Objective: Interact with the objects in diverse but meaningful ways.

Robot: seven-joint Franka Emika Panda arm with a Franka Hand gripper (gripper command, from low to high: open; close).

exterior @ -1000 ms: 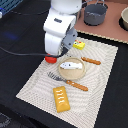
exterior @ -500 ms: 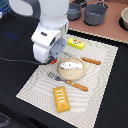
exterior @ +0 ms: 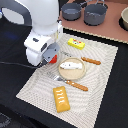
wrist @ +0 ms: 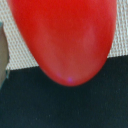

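Observation:
My gripper (exterior: 49,55) is open close to the red tomato (exterior: 52,59), which sits at the left edge of the striped mat (exterior: 100,75) in the exterior view. In the wrist view the tomato (wrist: 65,35) fills most of the picture, above the mat's edge and the black table. The white fish (exterior: 71,64) lies on a round beige plate (exterior: 73,74) to the exterior view's right of the gripper. The yellow packet with a red label (exterior: 76,43) lies at the mat's far side. The orange-brown bread loaf (exterior: 61,98) lies near the middle of the mat's near side.
Two wooden-handled utensils lie on the mat, one beside the plate (exterior: 91,61) and one in front of it (exterior: 76,85). Two grey pots (exterior: 72,11) (exterior: 95,14) stand on the brown board at the back. A bowl (exterior: 124,19) shows at the far right edge.
The arm has swung toward the exterior view's left and come nearer the mat's left edge. The items have not moved.

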